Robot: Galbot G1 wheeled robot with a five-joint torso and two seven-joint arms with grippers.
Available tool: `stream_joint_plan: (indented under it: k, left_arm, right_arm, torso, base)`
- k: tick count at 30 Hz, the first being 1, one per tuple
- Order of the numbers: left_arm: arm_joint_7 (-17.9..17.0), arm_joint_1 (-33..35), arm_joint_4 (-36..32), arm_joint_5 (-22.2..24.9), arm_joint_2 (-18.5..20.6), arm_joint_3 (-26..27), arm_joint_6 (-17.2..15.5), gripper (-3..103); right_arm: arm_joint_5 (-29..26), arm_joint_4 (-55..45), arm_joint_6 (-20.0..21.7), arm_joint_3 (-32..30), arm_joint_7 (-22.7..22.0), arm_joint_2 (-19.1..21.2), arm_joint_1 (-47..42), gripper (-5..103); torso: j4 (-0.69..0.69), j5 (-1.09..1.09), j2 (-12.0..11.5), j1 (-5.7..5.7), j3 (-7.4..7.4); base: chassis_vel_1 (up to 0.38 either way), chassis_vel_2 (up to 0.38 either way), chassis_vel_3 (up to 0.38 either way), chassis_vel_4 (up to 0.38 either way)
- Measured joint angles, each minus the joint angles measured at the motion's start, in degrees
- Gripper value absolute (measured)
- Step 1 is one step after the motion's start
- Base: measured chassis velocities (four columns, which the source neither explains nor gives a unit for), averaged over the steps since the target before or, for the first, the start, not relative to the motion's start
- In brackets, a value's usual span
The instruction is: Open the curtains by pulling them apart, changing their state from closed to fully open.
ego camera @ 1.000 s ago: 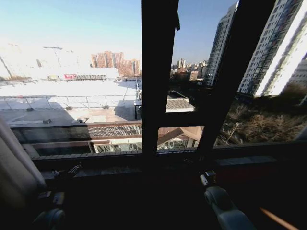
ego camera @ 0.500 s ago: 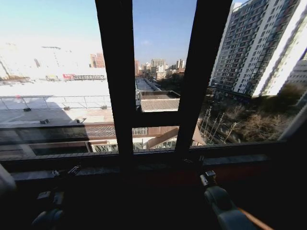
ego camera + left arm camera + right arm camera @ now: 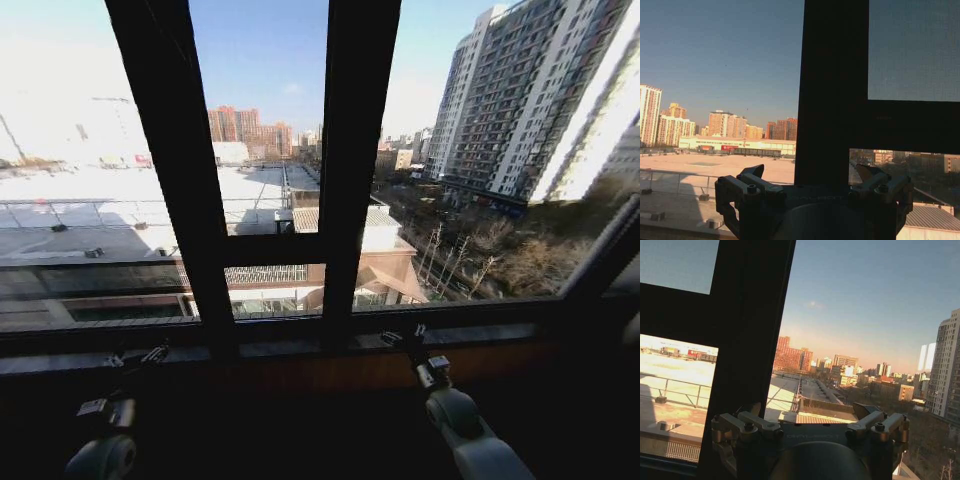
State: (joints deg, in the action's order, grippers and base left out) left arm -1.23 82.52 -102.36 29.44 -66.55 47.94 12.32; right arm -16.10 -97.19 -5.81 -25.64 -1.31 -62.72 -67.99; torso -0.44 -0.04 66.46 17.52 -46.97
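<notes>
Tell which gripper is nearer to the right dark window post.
Right. The right gripper is just right of the post; the left gripper is far off, left of the other post.

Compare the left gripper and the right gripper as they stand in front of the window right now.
In the head view the left gripper sits low near the sill left of the two dark window posts, while the right gripper sits below the right-hand post. The left arm looks darker, in shadow; the right arm's pale casing catches light. Shared: both are open, empty, pointed at the glass, and touching no fabric.
</notes>
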Motion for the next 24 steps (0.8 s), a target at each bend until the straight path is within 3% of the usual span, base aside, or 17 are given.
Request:
stream_joint_plan:
  k: [11, 16, 24]
  left_arm:
    - [0.03, 0.0, -0.01, 0.0, 0.0, -0.02, 0.0, 100]
    - [0.01, 0.0, 0.0, 0.0, 0.01, 0.0, 0.01, 100]
    - [0.0, 0.0, 0.0, 0.0, 0.02, 0.02, 0.01, 100]
  right_arm:
    - [0.0, 0.0, 0.0, -0.02, -0.01, 0.01, 0.0, 100]
    - [0.0, 0.0, 0.0, 0.01, 0.0, -0.01, 0.0, 100]
    - [0.0, 0.0, 0.0, 0.01, 0.0, -0.01, 0.0, 100]
  torso:
    - [-0.01, 0.08, 0.0, 0.0, -0.01]
    - [0.03, -0.05, 0.0, 0.01, -0.01]
    - [-0.01, 0.04, 0.0, 0.01, -0.01]
  base:
    - [-0.201, -0.229, 0.223, 0.208]
    - [0.009, 0.007, -0.012, -0.006]
    - [0.075, -0.027, -0.096, 0.011]
